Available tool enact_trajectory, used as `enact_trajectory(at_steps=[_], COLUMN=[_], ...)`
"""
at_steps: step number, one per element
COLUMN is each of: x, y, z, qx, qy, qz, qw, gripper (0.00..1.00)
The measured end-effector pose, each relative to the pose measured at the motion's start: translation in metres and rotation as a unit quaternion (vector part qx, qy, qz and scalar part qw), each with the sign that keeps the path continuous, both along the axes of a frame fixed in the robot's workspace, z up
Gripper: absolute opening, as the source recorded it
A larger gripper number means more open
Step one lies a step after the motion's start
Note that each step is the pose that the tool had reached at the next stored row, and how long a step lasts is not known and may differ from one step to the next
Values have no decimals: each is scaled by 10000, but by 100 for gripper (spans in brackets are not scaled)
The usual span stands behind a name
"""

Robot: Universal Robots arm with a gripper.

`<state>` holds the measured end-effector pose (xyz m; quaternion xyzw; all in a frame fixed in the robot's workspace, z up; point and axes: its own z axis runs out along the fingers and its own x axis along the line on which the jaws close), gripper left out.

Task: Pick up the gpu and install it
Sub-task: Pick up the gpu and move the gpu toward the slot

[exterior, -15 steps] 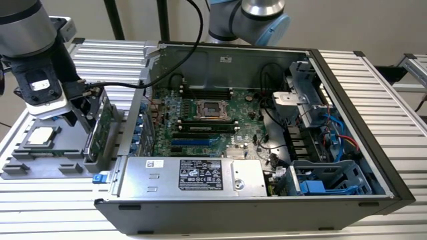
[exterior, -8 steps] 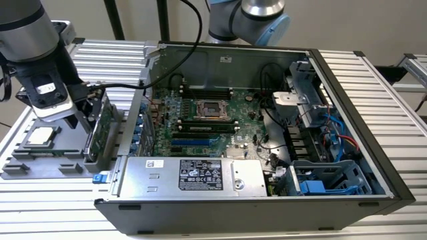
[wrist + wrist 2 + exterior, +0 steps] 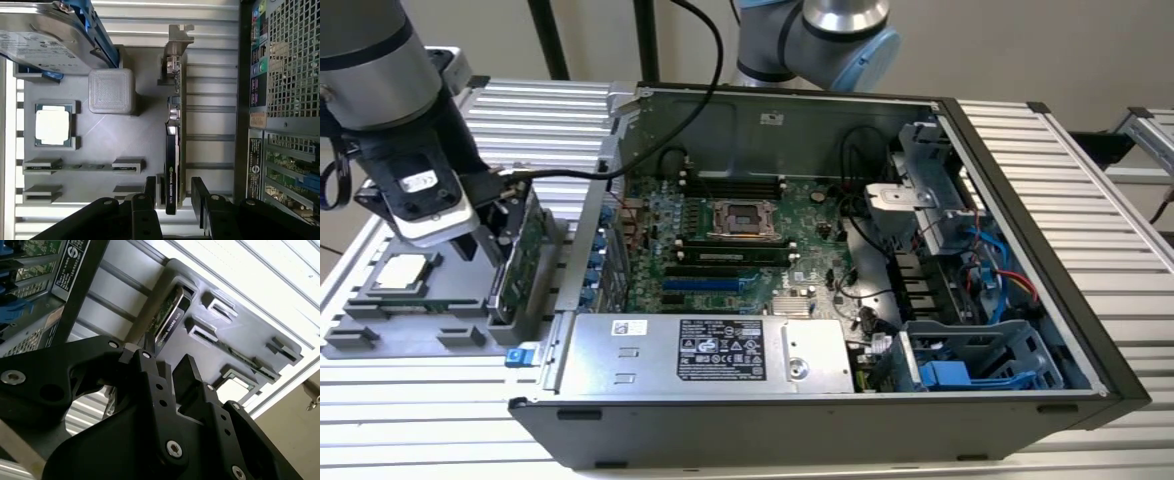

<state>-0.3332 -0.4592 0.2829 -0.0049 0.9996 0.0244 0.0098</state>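
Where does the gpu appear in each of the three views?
Exterior view: gpu on edge in the gray tray, at the exterior view's left, beside the computer case.
First wrist view: gpu straddled by the open gripper.
Second wrist view: gpu just beyond the gripper.
Shared landmark: the gray tray.

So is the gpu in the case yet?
Out: the gpu stands on edge in the grey tray beside the case, the open gripper straddling it.

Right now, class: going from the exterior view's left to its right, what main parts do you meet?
CPU chip → gpu → motherboard CPU socket → blue drive caddy
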Motion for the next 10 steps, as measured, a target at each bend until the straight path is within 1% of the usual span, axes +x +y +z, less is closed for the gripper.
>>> enact_trajectory(at_steps=[2,6,10], x=[1,0,4], y=[3,23,58], z=[-13,-44,-74], qx=[-1,0,0], qy=[1,0,0], qz=[5,6,-2], qw=[10000,10000,10000], gripper=[100,100,100])
